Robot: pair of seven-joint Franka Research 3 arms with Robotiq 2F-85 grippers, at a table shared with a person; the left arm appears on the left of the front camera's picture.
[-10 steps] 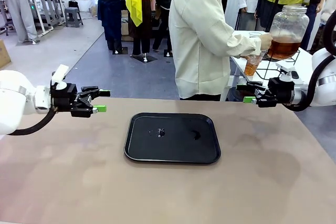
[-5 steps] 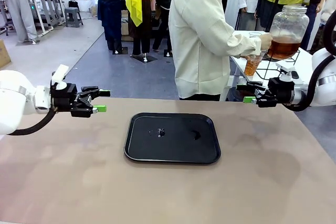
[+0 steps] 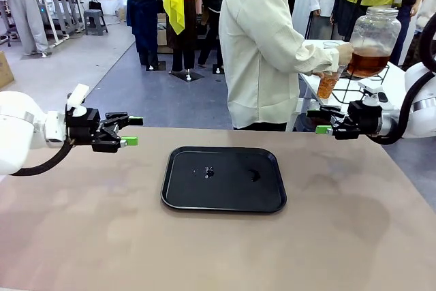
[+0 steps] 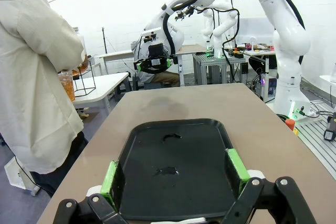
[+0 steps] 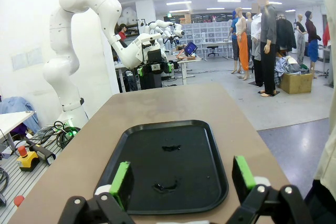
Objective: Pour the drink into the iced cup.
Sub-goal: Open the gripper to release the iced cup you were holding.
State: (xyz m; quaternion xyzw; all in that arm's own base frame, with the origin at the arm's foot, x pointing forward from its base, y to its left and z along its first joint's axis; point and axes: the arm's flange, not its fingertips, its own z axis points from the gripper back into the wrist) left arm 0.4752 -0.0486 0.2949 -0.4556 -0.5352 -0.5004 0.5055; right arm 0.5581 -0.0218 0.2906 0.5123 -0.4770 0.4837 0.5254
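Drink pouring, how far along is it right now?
Underway: the person holds a cup under the dispenser jar at a side table, amber drink already in it. The tray has no cup yet. Left gripper and right gripper wait open.

A robotics lab: white robot arms [image 5: 73, 51] at several workbenches [image 4: 220, 59].
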